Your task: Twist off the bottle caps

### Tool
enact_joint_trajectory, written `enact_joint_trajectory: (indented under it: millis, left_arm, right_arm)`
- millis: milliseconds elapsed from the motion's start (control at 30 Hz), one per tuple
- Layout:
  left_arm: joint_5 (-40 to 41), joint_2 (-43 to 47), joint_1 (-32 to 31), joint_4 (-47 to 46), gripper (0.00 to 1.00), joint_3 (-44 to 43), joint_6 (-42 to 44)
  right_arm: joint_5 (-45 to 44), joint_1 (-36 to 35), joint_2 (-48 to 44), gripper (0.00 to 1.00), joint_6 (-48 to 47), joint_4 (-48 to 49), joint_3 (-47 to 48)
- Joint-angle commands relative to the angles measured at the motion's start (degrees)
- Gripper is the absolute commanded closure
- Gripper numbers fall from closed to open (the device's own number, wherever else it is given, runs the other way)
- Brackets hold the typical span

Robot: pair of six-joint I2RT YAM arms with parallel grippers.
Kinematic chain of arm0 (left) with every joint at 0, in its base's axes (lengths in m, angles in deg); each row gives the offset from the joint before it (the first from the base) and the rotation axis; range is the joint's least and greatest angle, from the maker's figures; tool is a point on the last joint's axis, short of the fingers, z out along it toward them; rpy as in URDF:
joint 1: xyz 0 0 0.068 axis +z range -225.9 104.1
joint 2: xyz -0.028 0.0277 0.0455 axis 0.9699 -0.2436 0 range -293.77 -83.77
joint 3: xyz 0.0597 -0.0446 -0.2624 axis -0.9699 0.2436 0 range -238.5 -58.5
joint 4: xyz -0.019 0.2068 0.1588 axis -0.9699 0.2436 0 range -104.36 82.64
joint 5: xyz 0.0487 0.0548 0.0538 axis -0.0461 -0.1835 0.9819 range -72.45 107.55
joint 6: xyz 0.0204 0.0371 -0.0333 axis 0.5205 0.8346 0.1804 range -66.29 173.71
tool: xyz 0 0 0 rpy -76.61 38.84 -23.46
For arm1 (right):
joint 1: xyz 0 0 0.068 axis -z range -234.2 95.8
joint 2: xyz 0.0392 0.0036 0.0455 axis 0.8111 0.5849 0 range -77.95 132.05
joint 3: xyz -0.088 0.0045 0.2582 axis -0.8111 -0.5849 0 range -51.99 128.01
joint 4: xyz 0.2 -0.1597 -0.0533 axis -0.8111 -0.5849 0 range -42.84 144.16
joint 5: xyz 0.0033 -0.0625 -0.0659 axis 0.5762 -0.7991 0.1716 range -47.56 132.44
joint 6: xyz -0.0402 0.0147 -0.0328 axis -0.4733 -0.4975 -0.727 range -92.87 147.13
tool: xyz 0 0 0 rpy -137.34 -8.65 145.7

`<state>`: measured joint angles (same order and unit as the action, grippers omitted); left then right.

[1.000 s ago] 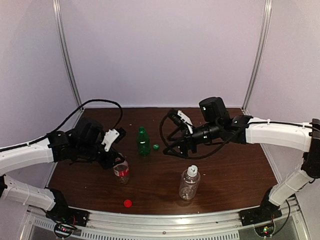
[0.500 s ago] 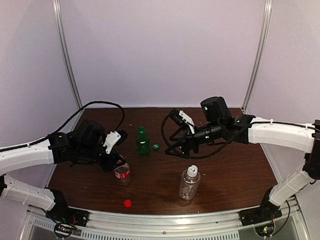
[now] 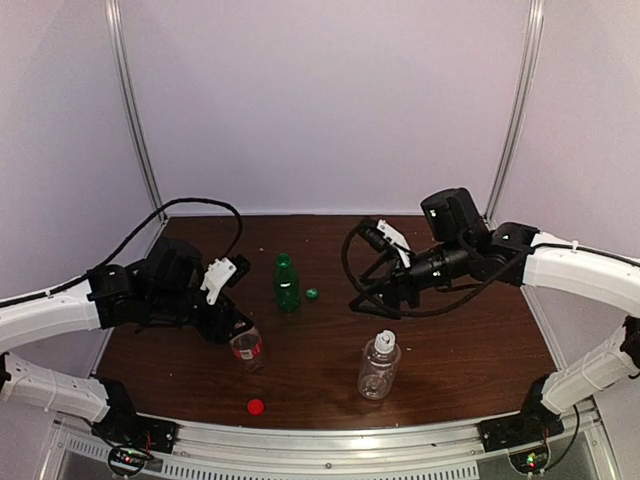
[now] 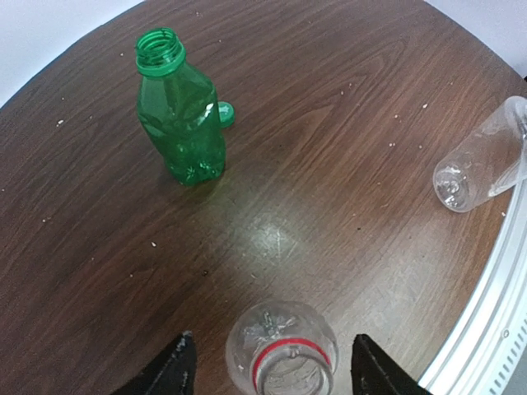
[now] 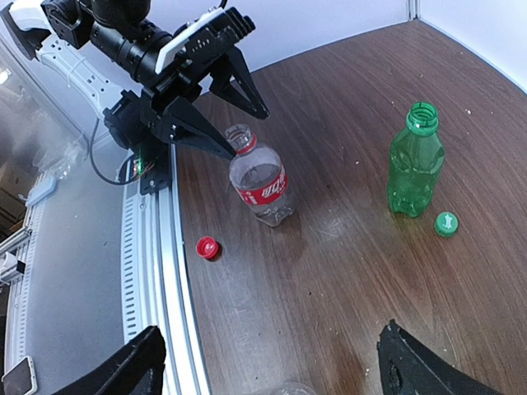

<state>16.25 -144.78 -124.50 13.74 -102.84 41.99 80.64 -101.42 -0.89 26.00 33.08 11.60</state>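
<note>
Standing upright, the red-label bottle (image 5: 262, 185) opens upward.

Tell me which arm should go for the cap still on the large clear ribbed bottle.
Right. The right tool is open, empty and nearest the large clear ribbed plastic bottle with its white screw cap. The left tool straddles the short red-labelled clear bottle.

Green cap (image 3: 312, 294) beside green bottle (image 3: 286, 284); red cap (image 3: 256, 406) well apart.
</note>
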Motion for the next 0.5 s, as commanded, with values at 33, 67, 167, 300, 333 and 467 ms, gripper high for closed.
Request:
enact_joint_trajectory:
  millis: [33,67,167,300,333,467]
  left_arm:
    - [-0.42,3.38,-0.36,-2.15,0.25,-2.02,-1.62]
    - [-0.5,3.82,-0.33,-2.57,0.21,-2.45,-1.88]
    - [-0.54,4.9,-0.35,-4.55,0.08,-3.48,-2.56]
    - [-0.1,5.4,-0.36,-8.03,0.02,-4.47,-3.54]
    - [0.17,5.15,-0.36,-9.0,0.02,-4.7,-3.93]
    - [0.12,3.07,-0.35,-11.71,0.02,-6.31,-6.11]
  right_arm:
    - [-2.14,-0.14,-5.12,0.1,1.13,-10.11,0.38]
    - [-1.93,-0.38,-5.95,0.1,1.13,-11.5,0.02]
    - [-0.74,-1.0,-8.59,0.09,0.95,-13.88,-1.92]
    - [-0.19,-1.44,-12.35,0.07,1.13,-14.12,-4.87]
    - [-0.89,-1.65,-12.81,0.07,1.13,-14.37,-5.39]
    - [-4.0,-2.71,-13.12,0.09,1.13,-15.37,-6.79]
